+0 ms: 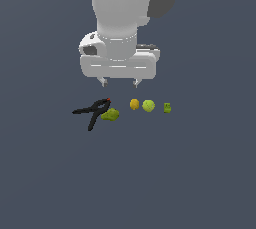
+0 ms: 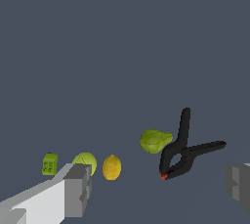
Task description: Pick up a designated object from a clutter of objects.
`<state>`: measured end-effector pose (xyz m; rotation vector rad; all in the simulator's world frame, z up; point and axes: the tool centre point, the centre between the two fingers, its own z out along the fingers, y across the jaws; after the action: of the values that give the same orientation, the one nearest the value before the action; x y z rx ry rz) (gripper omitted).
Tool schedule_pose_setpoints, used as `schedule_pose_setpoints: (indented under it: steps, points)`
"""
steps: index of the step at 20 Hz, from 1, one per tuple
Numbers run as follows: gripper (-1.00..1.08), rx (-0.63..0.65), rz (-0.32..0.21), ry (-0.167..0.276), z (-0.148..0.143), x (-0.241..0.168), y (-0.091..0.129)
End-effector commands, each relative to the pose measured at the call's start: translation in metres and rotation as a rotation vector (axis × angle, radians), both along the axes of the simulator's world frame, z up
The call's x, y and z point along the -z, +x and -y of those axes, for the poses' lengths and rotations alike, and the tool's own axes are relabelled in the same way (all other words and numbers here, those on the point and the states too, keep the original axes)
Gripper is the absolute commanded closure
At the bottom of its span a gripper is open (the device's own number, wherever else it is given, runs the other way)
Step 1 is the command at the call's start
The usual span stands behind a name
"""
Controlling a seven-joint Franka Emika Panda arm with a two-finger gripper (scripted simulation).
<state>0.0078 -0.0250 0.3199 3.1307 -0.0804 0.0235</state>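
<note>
1. The gripper (image 1: 120,82) hangs above the floor with its fingers (image 2: 78,189) spread wide and nothing between them
2. The black clamp (image 1: 93,111) lies below the fingertips, nearer one finger than the other, handles splayed away from them, red tip toward the gap
3. One lumpy olive-green piece (image 2: 155,141) sits against the clamp, seemingly touching
4. Beyond it in a row: one yellow lemon (image 1: 134,104), one lime-green ball (image 1: 148,105), one small green block (image 1: 167,107)

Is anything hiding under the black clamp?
No. The clamp lies flat on the floor. The lumpy green piece sits beside it. The spot right beneath the clamp's body is covered.
</note>
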Motion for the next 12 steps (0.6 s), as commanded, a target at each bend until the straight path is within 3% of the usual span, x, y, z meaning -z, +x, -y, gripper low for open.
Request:
schedule_pose_setpoints:
  steps: [1, 12]
  points:
    - [-0.20, 0.000, 0.000, 0.000, 0.000, 0.000, 0.000]
    - [-0.20, -0.001, -0.024, 0.012, -0.010, 0.009, -0.002]
